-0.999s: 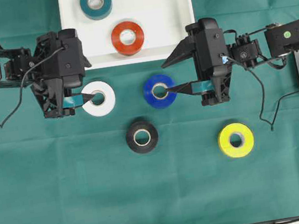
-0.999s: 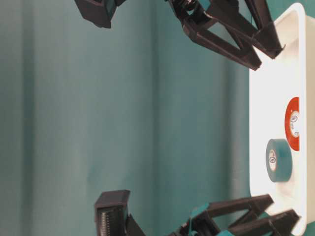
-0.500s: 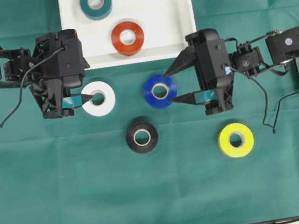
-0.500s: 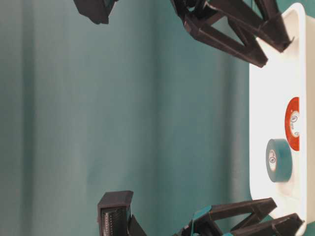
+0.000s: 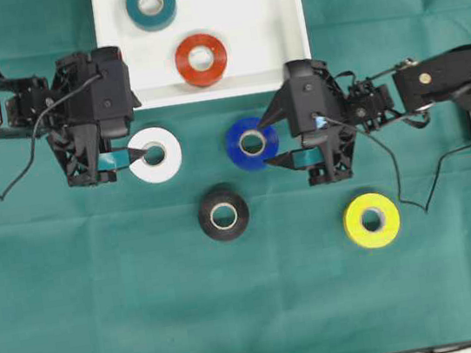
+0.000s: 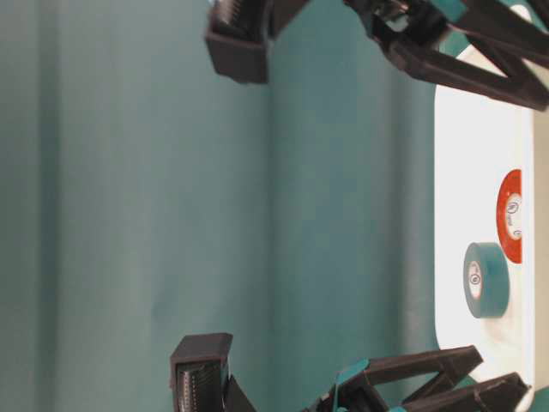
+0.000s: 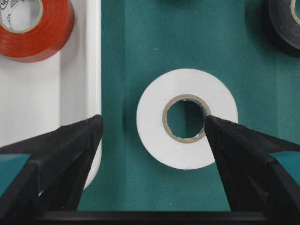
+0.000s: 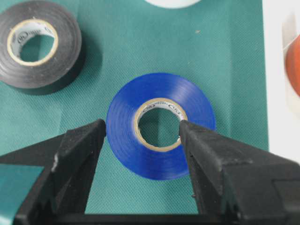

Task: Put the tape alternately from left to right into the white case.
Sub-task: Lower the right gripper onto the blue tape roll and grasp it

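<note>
Right pincer (image 5: 267, 141) has slid in over the blue roll (image 5: 252, 142) just below the white case (image 5: 283, 12): open, both fingers still above the roll, holding nothing. Left pincer (image 5: 138, 152), open too, straddles white roll (image 5: 155, 155). Lower fully, then squeeze the wall.

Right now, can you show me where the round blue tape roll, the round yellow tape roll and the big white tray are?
Round blue tape roll (image 5: 252, 143): overhead view, on its glossy ring.
Round yellow tape roll (image 5: 372, 220): overhead view, on its ring.
Big white tray (image 5: 265, 14): overhead view, bare floor.
</note>
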Robot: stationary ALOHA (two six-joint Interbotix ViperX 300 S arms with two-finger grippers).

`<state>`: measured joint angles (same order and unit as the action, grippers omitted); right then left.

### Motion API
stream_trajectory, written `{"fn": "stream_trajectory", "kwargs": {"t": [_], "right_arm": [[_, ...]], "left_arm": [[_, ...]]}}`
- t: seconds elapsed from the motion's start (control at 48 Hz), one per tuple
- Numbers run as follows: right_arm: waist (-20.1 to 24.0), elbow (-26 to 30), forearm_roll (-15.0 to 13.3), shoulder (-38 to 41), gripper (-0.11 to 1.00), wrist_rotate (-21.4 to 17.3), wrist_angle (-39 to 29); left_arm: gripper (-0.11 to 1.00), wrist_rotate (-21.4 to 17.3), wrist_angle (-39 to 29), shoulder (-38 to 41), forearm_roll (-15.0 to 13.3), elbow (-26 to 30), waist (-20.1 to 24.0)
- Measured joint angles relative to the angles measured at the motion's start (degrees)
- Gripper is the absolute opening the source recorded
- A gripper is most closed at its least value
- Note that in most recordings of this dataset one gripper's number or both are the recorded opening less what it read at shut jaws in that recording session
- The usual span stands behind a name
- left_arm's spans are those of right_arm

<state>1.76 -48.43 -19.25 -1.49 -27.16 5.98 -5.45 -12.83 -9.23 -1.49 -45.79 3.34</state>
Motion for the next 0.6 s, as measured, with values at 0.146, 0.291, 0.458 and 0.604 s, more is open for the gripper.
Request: {"fn": "stream_trajectory", "kwargs": {"t": [0.146,0.291,0.458,0.604], "right_arm": [[0.26,1.14,0.09,1.76,0.71,0.00,-0.26],[0.35,1.58,0.00,3.52,0.71,-0.09,-0.35],[0.35,2.02,0.09,4.92,0.71,-0.26,-0.35],[0.35,2.55,0.09,5.98,0.71,-0.26,-0.35]], "left_arm": [[0.65,0.00,0.00,0.00,0.00,0.09,0.00],[0.65,0.00,-0.09,0.09,0.00,0.00,0.00],[0.65,0.00,-0.18,0.09,0.00,0.09,0.00],[0.65,0.00,-0.18,0.00,0.00,0.00,0.00]]}}
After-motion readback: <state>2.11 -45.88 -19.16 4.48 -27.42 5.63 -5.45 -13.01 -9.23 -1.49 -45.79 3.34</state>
